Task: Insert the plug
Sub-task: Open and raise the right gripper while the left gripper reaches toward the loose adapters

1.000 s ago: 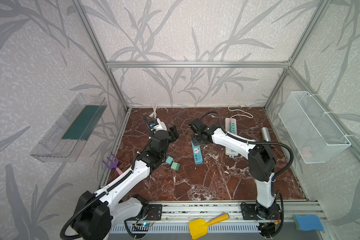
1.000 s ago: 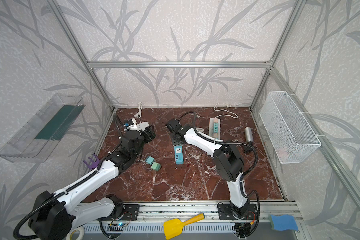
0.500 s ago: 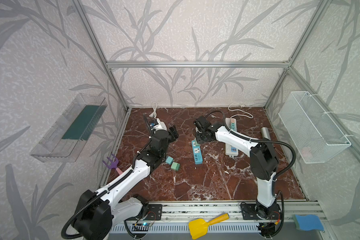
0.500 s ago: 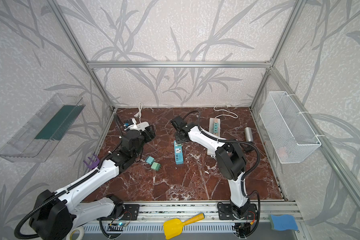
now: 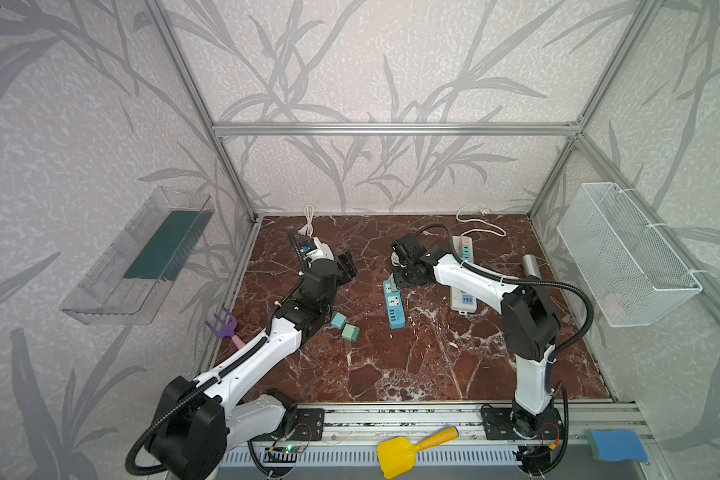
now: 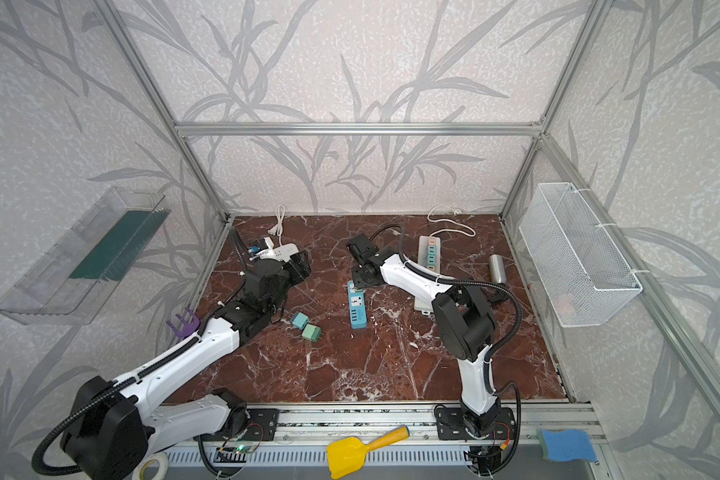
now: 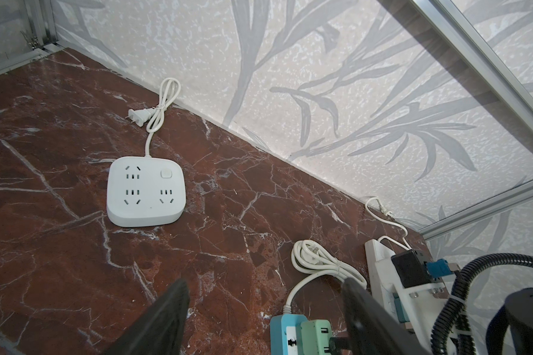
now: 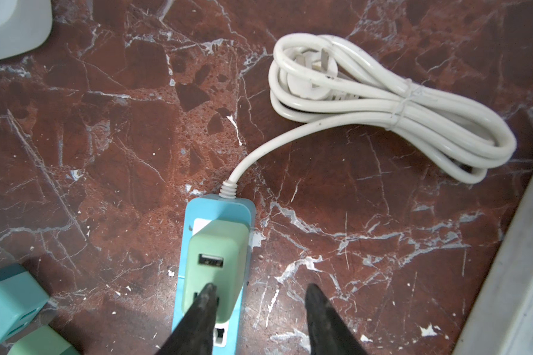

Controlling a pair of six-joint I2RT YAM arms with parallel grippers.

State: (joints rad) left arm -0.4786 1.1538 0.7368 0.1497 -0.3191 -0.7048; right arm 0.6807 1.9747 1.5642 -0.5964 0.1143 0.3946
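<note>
Sitting at the cord end of the blue power strip (image 8: 197,209), the pale green plug (image 8: 216,261) lies with its long axis along the strip's and its USB port facing up. The strip runs back to front near the middle of the worktop (image 5: 391,365), cord end toward the back edge, with its white cord (image 8: 382,101) bundled just behind.

The right gripper (image 8: 260,289) hangs over it, jaws apart. One finger overlaps the plug's end away from the cord, and the other stands over bare marble. In both top views that gripper hides most of the plug; both wrist views show it.

The left gripper (image 7: 265,284), jaws wide with nothing between, faces a square white socket block (image 7: 145,190) near the back left corner. A teal cube adapter (image 5: 338,320) and a green cube adapter (image 5: 351,332) lie left of the strip.
</note>
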